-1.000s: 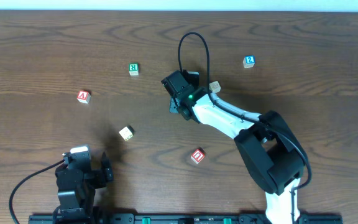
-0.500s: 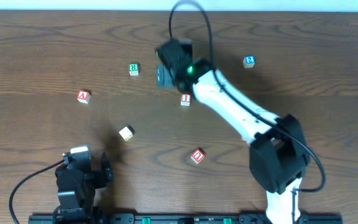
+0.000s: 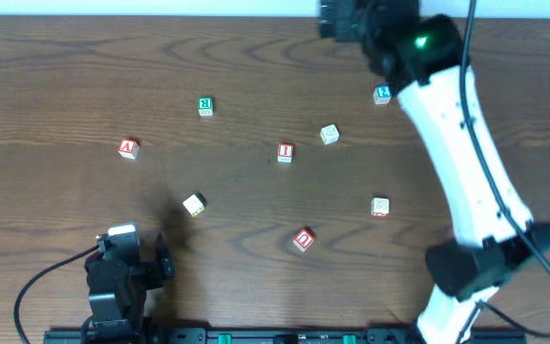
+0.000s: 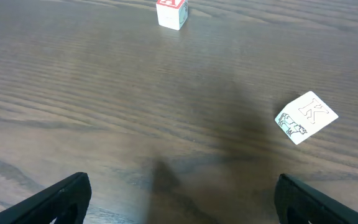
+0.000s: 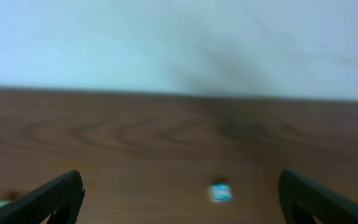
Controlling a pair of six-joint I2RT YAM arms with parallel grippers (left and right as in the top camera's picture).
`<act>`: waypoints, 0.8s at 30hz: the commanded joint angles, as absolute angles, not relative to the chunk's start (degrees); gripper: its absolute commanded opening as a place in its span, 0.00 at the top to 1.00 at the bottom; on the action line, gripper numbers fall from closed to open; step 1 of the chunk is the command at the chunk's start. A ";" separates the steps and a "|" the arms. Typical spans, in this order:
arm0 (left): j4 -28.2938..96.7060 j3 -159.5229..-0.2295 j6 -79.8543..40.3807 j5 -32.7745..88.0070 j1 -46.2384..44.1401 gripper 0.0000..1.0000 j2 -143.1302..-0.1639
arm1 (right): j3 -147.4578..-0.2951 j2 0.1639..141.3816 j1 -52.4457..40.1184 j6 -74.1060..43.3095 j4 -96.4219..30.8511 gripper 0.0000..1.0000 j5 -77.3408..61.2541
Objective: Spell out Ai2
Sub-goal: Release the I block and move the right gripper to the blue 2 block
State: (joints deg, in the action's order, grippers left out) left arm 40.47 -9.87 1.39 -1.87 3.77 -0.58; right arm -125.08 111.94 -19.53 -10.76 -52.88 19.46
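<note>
Near the bench's (image 3: 65, 57) far edge sits the 2 cube (image 3: 382, 94), the I cube (image 3: 285, 152) mid-bench, the A cube (image 3: 129, 147) toward the left edge. The right tool (image 5: 182, 198) and left tool (image 4: 185, 199) both gape empty. Grabbing the lookalike red U cube (image 3: 303, 239) would likely misspell it.

Red A cube (image 3: 129, 147), red I cube (image 3: 285, 152), blue 2 cube (image 3: 382, 94), brown wood-grain table (image 3: 65, 76).

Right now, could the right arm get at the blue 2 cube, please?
Probably yes: the blue 2 cube lies on bare table ahead of the open right gripper, with no other block near it.
</note>
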 commanded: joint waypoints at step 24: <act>41.85 -9.19 1.74 -1.89 4.10 0.05 -0.36 | -122.98 140.20 -3.03 7.77 -47.86 0.01 -3.44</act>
